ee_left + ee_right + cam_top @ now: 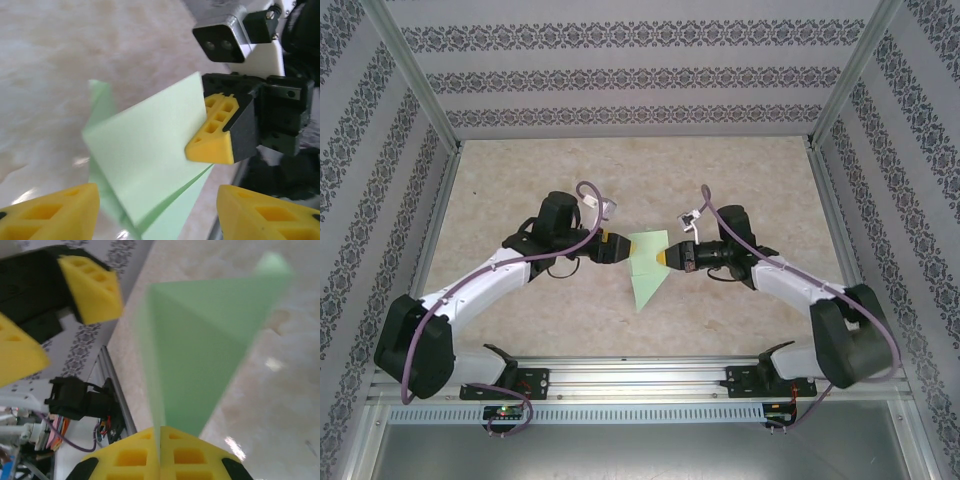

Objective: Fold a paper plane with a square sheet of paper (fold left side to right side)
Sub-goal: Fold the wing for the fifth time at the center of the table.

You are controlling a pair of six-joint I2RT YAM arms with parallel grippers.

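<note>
The pale mint-green paper plane (646, 268) is held up above the table's centre as a pointed wedge, its tip toward the arms. One flap (145, 145) stands lifted off the lower layer. My right gripper (667, 257) is shut on that flap's right edge, and in the right wrist view the paper (200, 345) runs edge-on into the closed yellow pads (160, 452). My left gripper (614, 247) sits at the paper's left edge, open. Its fingers (55, 212) stand wide apart on either side of the fold, touching nothing.
The beige marbled tabletop (540, 180) is bare around the paper. Patterned walls (620, 70) enclose the back and both sides. An aluminium rail (640, 375) with the arm bases runs along the near edge.
</note>
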